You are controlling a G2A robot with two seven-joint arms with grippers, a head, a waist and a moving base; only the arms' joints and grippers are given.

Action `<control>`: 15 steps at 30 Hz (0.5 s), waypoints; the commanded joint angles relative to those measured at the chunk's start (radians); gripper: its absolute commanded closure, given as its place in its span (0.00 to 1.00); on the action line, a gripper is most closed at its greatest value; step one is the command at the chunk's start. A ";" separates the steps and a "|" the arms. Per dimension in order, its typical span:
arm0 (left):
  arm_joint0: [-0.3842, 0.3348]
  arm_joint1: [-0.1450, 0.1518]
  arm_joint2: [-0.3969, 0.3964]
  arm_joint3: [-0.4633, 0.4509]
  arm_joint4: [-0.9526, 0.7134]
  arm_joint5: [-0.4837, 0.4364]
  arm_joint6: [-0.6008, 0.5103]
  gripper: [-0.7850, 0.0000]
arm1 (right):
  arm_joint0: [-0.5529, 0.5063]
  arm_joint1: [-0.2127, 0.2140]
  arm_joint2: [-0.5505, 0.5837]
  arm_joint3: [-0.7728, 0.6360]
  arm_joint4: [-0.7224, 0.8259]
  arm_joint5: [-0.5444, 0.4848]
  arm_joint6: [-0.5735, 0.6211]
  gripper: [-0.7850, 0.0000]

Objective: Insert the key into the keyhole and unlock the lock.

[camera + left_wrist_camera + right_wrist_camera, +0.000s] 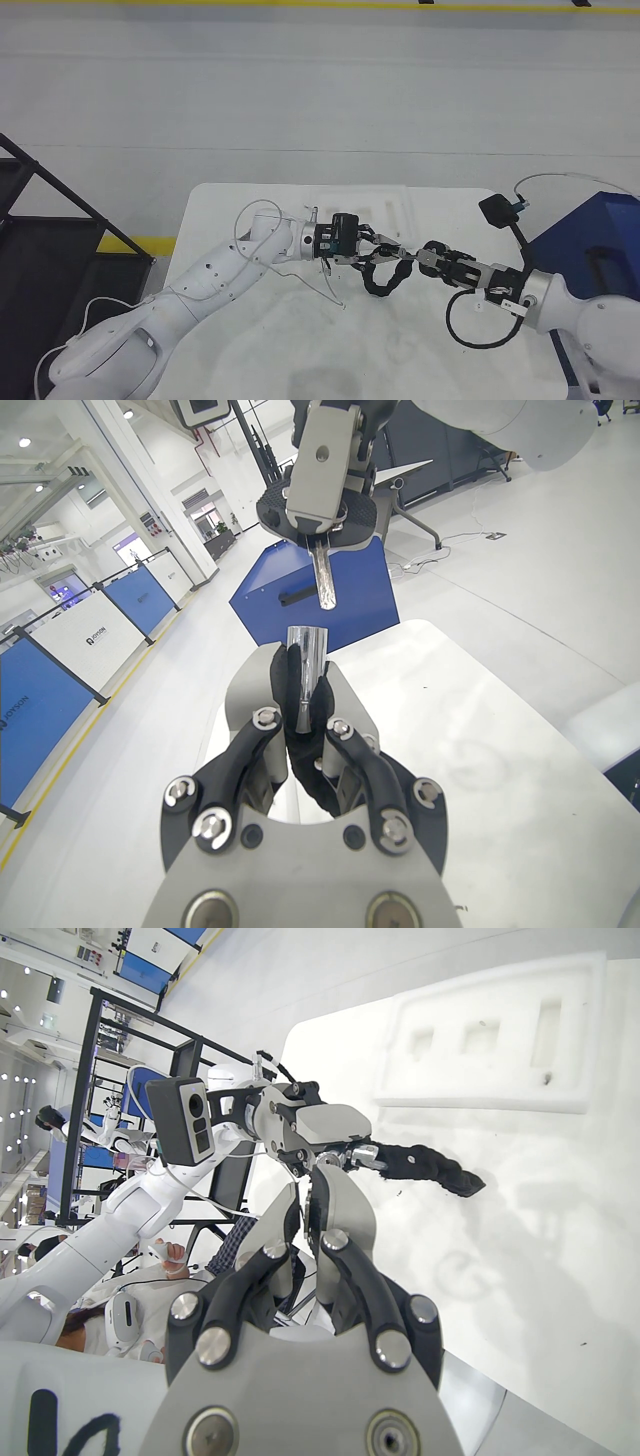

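Left wrist view looks along the left gripper [304, 672], whose jaws are squeezed tight around the lock [306, 650], holding it above the white tabletop [450, 725]. The lock is a short, shiny chrome cylinder, and its open end faces away from the wrist. A thick black cable [430, 1168] with a rough woven sleeve leaves the lock's other end. In the top view the cable droops in a loop under both grippers.

Facing the lock, the right gripper [320, 525] is closed on the dark head of the key [324, 580]. The key has a flat, narrow silver blade with a rounded tip. The blade points at the cylinder's open end and is roughly in line with it. The tip is close to the lock but apart from it, with a clear gap between them.

A white foam tray [480, 1053] with shallow square pockets lies on the far part of the tabletop. A blue cabinet [310, 590] stands beside the tabletop.
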 commanded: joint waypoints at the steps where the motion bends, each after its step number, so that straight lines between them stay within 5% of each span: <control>1: 0.000 -0.003 -0.002 0.005 0.002 -0.003 0.003 1.00 | 0.000 0.000 0.000 0.000 0.000 0.000 0.000 1.00; 15: 0.003 -0.024 -0.010 0.026 0.010 -0.032 0.020 1.00 | -0.019 0.003 0.002 0.020 0.031 0.006 -0.049 1.00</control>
